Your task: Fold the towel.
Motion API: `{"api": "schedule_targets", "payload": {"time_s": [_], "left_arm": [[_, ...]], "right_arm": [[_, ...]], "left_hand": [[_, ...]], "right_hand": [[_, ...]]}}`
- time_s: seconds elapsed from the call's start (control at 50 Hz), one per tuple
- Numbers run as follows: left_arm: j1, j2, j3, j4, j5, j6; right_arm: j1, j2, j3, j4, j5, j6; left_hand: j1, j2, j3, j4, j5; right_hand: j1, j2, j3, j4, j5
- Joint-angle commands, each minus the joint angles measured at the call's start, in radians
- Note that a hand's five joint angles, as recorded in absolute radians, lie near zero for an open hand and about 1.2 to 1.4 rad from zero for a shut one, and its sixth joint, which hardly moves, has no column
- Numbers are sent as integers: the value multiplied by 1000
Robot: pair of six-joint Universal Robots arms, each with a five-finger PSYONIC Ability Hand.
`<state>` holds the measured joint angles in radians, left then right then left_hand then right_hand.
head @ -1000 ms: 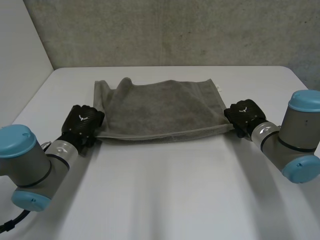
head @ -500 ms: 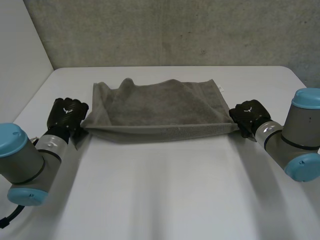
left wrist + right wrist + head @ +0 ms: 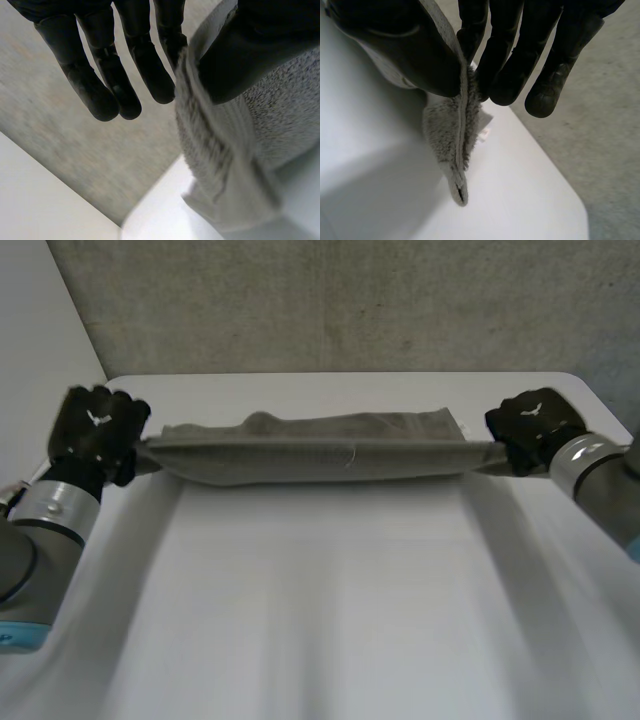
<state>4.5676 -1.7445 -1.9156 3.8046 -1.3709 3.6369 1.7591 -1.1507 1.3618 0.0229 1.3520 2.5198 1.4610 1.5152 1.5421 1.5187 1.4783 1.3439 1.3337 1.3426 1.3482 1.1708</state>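
Together, the left hand [image 3: 95,430] and right hand [image 3: 530,425] each pinch one end of the towel [image 3: 310,448], holding it taut over the table [image 3: 330,600].

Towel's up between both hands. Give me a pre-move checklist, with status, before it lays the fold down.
1. Left hand pinches its end of the towel between thumb and fingers: ok.
2. Right hand pinches the opposite end the same way: ok.
3. Towel stretched straight between the hands, both ends level: ok.
4. Towel layers flat against each other: not ok, a hump rises near the left hand's end.
5. Hanging part lifted off the table: cannot tell.
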Motion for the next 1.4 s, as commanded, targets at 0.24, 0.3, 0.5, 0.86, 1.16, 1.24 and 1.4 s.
{"api": "schedule_targets", "payload": {"time_s": [0.24,0.3,0.5,0.86,1.16,1.24,1.4], "left_arm": [[25,299,52,-187,116,-1],[28,295,73,-235,144,-1],[34,226,101,-277,154,0],[28,-167,431,-286,133,14],[-30,-95,730,-293,-25,-285],[-30,-63,627,-287,-8,-311],[1,5,336,-243,82,-308]], "right_arm": [[-83,-316,-96,181,-93,-9],[-81,-320,-144,232,-116,-9],[-69,-221,-181,302,-100,-108],[-40,130,-517,257,4,-115],[37,-32,-507,-38,-4,189],[39,-53,-393,0,-40,159],[11,-86,-215,14,-59,91]], "left_hand": [[-65,-119,-146,-122,-257],[-65,-119,-146,-122,-257],[-65,-119,-146,-122,-257],[-65,-119,-146,-122,-257],[-65,-119,-146,-122,-257],[-65,-119,-146,-122,-257],[-65,-119,-146,-122,-257]], "right_hand": [[52,63,54,48,51],[52,63,54,48,51],[52,63,54,48,51],[52,63,54,48,51],[52,63,54,48,51],[52,63,54,48,51],[52,63,54,48,51]]}}
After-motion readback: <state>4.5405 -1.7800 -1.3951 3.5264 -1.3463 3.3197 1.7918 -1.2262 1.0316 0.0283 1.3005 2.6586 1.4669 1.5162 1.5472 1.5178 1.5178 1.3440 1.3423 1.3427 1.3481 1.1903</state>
